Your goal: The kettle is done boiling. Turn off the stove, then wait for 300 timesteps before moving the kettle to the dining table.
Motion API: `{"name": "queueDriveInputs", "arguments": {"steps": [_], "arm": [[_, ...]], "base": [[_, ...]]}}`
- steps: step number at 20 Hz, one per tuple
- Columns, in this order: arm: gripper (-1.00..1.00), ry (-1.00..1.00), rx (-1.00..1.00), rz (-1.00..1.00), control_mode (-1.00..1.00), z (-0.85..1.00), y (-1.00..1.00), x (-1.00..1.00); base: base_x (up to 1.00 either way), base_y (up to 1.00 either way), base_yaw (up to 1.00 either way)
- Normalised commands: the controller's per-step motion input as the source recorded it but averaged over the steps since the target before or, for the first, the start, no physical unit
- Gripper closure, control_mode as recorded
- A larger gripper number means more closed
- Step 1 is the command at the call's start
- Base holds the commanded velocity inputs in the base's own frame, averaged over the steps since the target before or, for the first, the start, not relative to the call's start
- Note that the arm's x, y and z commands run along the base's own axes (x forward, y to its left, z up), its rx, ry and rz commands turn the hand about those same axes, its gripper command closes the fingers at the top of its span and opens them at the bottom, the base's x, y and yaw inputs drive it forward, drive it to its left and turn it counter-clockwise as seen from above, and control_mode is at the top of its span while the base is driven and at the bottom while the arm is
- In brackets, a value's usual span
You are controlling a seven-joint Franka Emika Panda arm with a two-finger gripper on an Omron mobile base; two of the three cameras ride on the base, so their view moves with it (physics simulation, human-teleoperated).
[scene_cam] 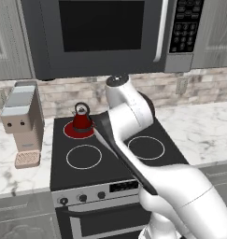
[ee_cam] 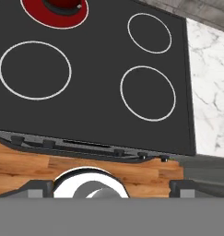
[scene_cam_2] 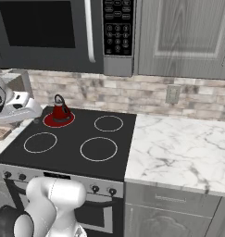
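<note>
The small red kettle stands on the stove's rear-left burner, which glows red. In the hand view only the kettle's base shows at the top edge, over the red burner. The black glass stove has small knobs along its silver front. My gripper hangs high over the stove's front edge, looking down, well apart from kettle and knobs. Its fingertips sit wide apart with nothing between them. The dining table is out of view.
A dark microwave hangs low above the stove. A beige coffee machine stands on the counter to the left. White marble counter runs to the right. Wood floor lies below the stove front.
</note>
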Motion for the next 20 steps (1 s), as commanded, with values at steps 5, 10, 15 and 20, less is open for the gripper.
{"name": "queueDriveInputs", "arguments": {"steps": [5, 10, 15, 20], "arm": [[-1.0, -0.03, -0.08, 0.02, -1.0, 0.0, 0.37, -0.27], [-1.0, 0.0, -0.01, 0.04, -1.0, -0.09, 0.29, -0.08], [-1.0, 0.0, -0.02, 0.03, -1.0, -0.19, 0.29, -0.1], [-1.0, 0.0, -0.04, 0.01, -1.0, -0.24, 0.29, -0.1]], "base": [[0.0, 0.0, 0.0], [0.0, 0.0, 0.0], [0.0, 0.0, 0.0], [0.0, 0.0, 0.0]]}}
